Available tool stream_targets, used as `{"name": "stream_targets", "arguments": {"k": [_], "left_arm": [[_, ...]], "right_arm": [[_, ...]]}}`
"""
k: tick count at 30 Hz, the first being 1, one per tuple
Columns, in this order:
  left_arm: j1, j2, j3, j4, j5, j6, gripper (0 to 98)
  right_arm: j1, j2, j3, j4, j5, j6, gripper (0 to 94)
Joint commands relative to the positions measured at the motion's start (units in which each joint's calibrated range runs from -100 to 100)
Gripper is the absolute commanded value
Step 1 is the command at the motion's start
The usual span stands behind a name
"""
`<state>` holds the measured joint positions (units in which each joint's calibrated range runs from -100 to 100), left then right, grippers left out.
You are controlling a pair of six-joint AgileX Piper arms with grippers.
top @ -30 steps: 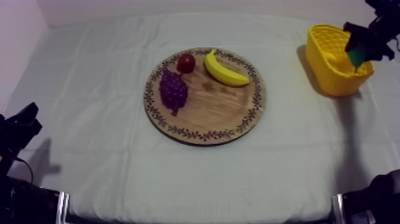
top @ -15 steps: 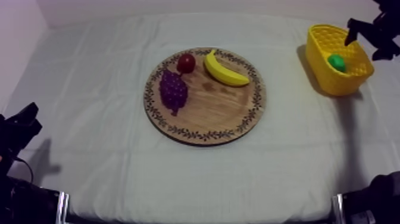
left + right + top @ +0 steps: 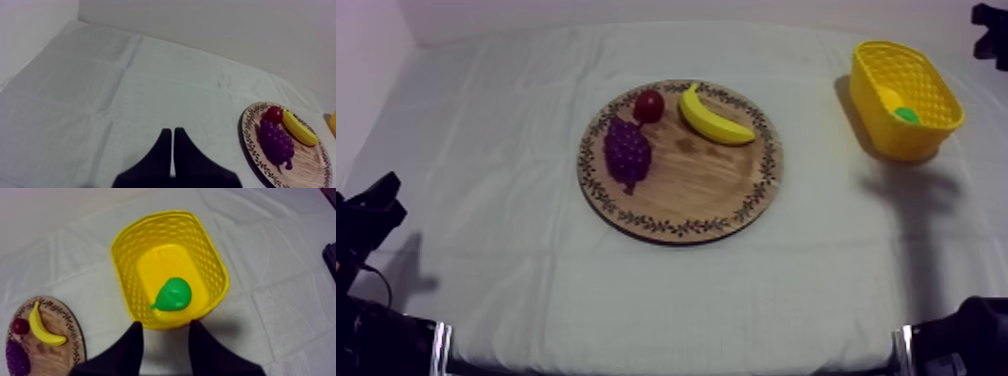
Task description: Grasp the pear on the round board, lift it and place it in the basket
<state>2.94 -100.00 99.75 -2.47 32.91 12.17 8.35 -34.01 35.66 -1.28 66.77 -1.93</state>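
Right wrist view shows the pear (image 3: 173,294) lying on the floor of the yellow basket (image 3: 125,238), free of my right gripper (image 3: 166,329), whose fingers stand apart and empty. The wooden board (image 3: 681,195) carries the banana (image 3: 714,117), grapes (image 3: 627,152) and small red fruit (image 3: 649,105). My left gripper (image 3: 172,134) rests pressed together. I judge the placing done.

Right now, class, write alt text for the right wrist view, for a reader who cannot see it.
A green pear lies inside the yellow basket on the grey-white cloth, with the open, empty right gripper raised well above the basket. Farther off, the wooden board carries a banana, a small red fruit and a bunch of grapes.
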Motion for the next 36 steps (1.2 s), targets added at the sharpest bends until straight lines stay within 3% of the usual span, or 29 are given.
{"name": "stream_targets", "arguments": {"k": [1,14,24,30,36], "left_arm": [[-0.01,0.00,0.03,0.01,-0.01,0.01,0.1],[0.02,0.00,0.03,0.01,-0.01,-0.01,0.1],[0.06,0.00,0.03,0.01,-0.01,0.00,0.1],[0.06,0.00,0.03,0.01,-0.01,0.02,0.1],[0.06,0.00,0.03,0.01,-0.01,0.02,0.1]], "right_arm": [[-0.35,-14.55,4.34,0.33,-1.73,-0.18,17.7],[-1.36,-45.48,38.07,-0.48,-11.18,2.67,6.5],[-3.71,-57.84,57.78,-1.66,-21.46,6.45,0.8],[-3.76,-61.21,62.16,-2.11,-24.60,5.78,0.5],[-3.72,-61.69,63.78,-0.13,-27.48,5.60,0.4]]}}
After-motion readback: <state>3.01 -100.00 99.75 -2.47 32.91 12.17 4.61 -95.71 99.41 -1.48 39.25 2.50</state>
